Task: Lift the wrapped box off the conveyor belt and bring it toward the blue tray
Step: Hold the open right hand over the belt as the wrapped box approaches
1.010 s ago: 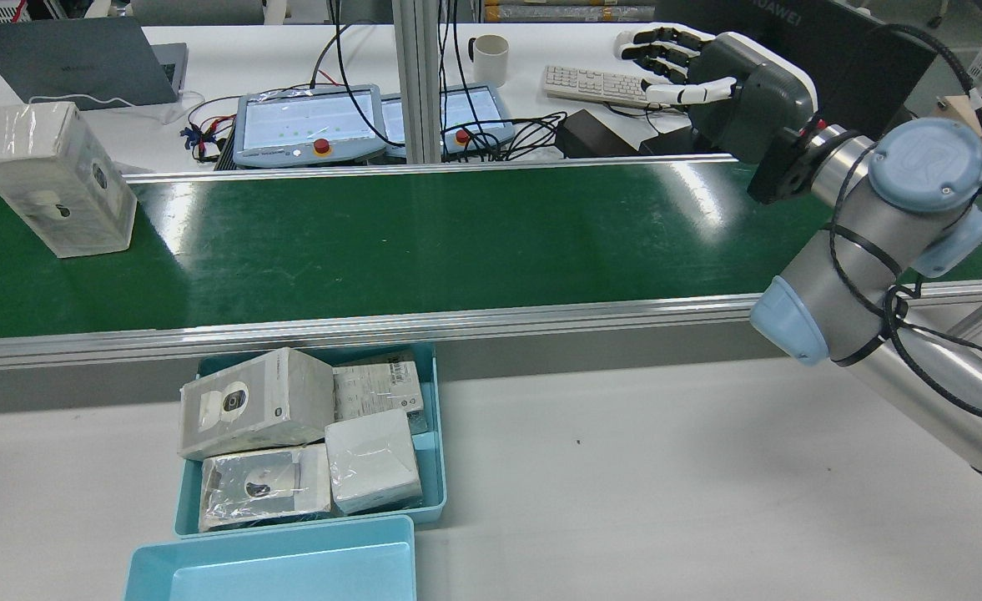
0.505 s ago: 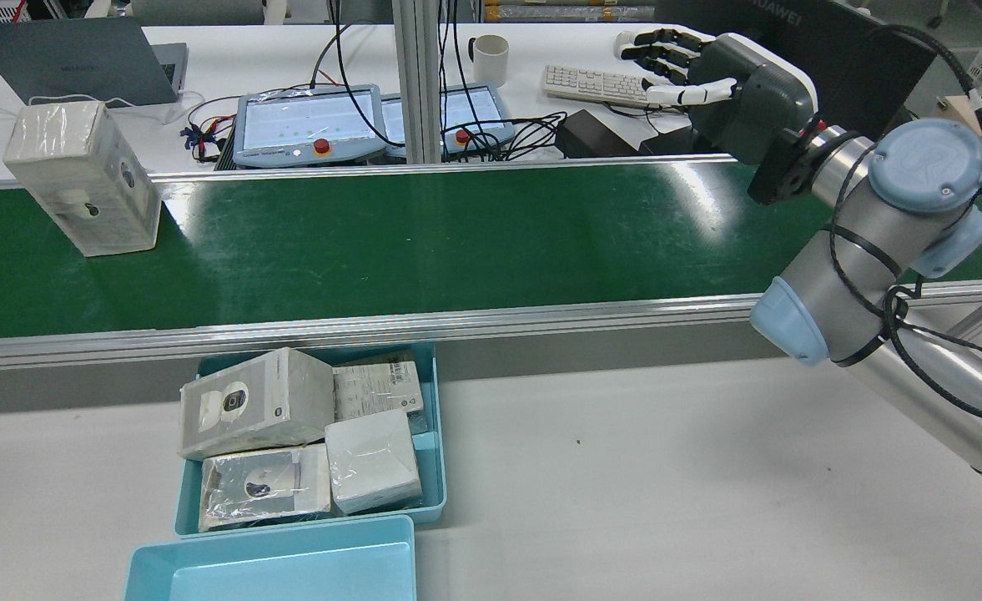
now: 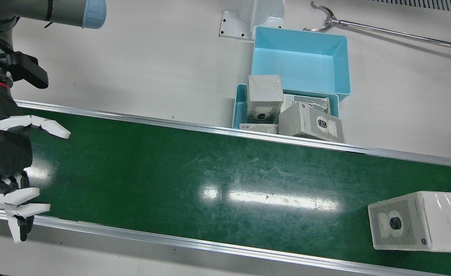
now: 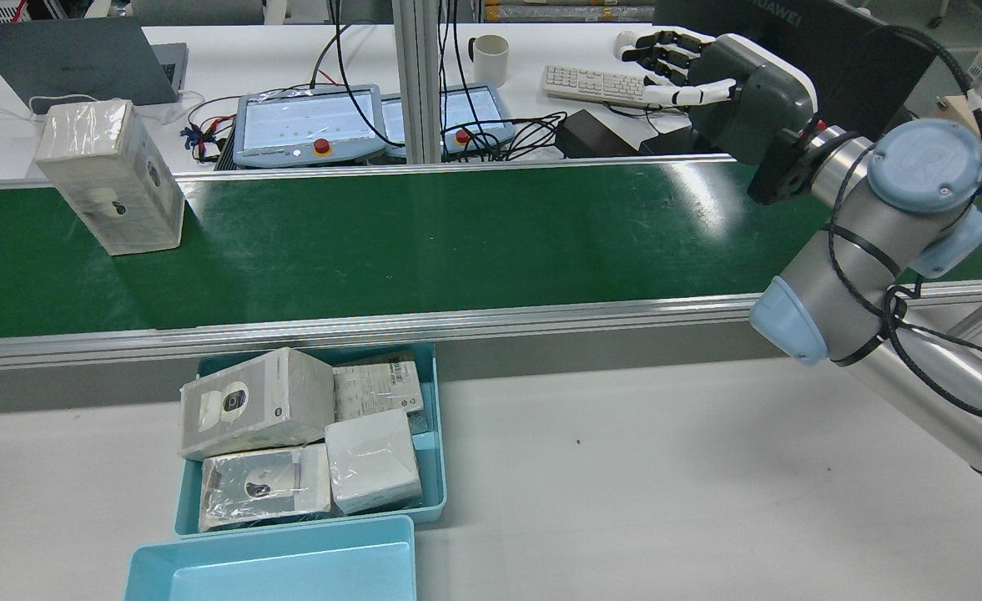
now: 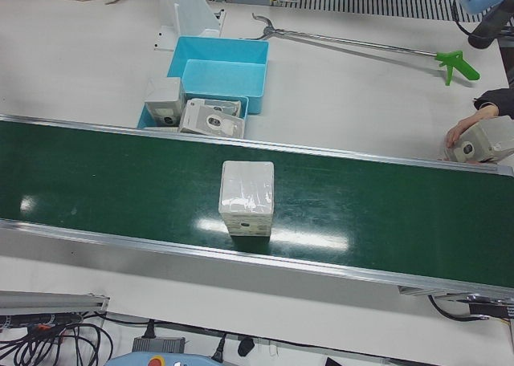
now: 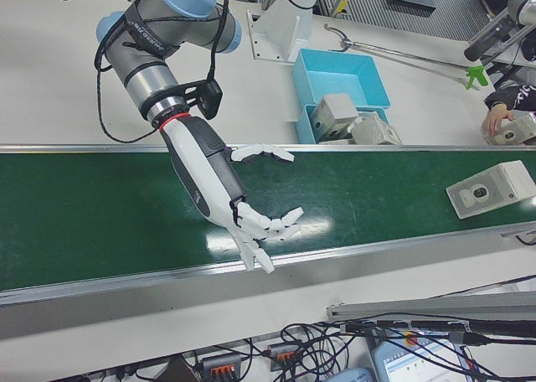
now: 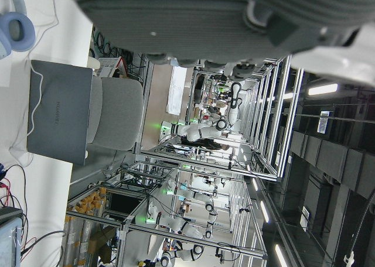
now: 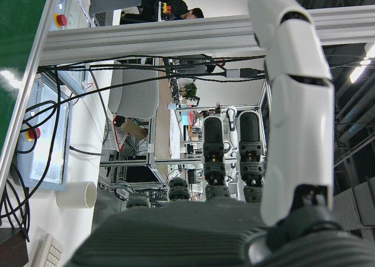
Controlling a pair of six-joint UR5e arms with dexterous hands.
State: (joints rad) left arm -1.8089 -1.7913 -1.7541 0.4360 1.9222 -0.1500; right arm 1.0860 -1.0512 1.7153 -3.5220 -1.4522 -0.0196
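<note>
The wrapped box [image 4: 113, 177] stands upright on the green conveyor belt [image 4: 457, 242] at its left end in the rear view, with nothing touching it. It also shows in the front view as the box [image 3: 420, 226] at the far right. My right hand [image 4: 728, 83] hovers open over the belt's other end, fingers spread, far from the box; the right-front view shows the same hand [image 6: 219, 188] empty. Of my left hand [image 7: 205, 21] only the dark palm shows in its own view. Below the belt sits a blue tray [image 4: 436, 455] holding several wrapped boxes, with an empty blue tray [image 4: 274, 559] next to it.
A person's hand [image 5: 467, 130] holds another box [image 5: 486, 144] beside the belt's edge. A long reacher tool [image 3: 382, 32] lies on the white table beyond the trays. Behind the belt are teach pendants [image 4: 307, 121], cables, a keyboard and a mug.
The wrapped box has travelled rightward along the belt in the rear view. My right hand has stayed open in about the same place.
</note>
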